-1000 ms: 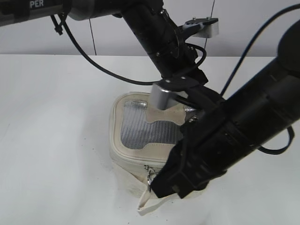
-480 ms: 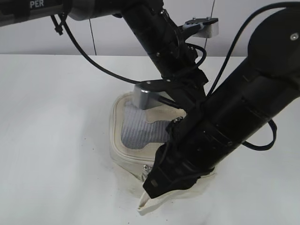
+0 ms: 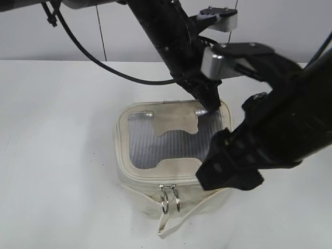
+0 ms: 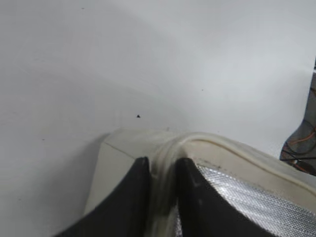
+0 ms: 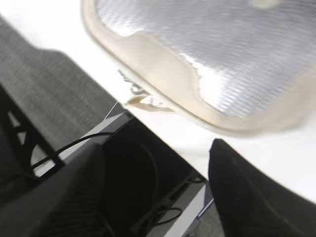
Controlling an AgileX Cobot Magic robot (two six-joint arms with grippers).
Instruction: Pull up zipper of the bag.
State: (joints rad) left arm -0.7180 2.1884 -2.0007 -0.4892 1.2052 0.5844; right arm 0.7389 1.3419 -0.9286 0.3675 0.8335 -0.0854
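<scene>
The cream bag (image 3: pixel 136 184) with a grey ribbed top and an H-shaped patch stands mid-table. Its zipper (image 3: pixel 169 196) shows two silver ringed pulls side by side at the front face. My left gripper (image 3: pixel 210 106) reaches to the bag's back right corner. In the left wrist view it (image 4: pixel 163 170) is shut on the bag's cream rim (image 4: pixel 217 145). My right gripper (image 3: pixel 228 174) hangs above the bag's front right corner. In the right wrist view it (image 5: pixel 155 148) is open and empty, with the bag (image 5: pixel 197 49) and the pulls (image 5: pixel 134 90) ahead of it.
The white table (image 3: pixel 57 155) surrounds the bag. A loose cream strap (image 3: pixel 181 218) trails from the bag's front toward the table's near edge. The table's edge and a dark frame with cables (image 5: pixel 133 197) lie below in the right wrist view.
My right arm has lifted and drawn back to the right, uncovering the bag's front and both ringed pulls. The left arm has barely moved at the back corner. The bag now sits squarer.
</scene>
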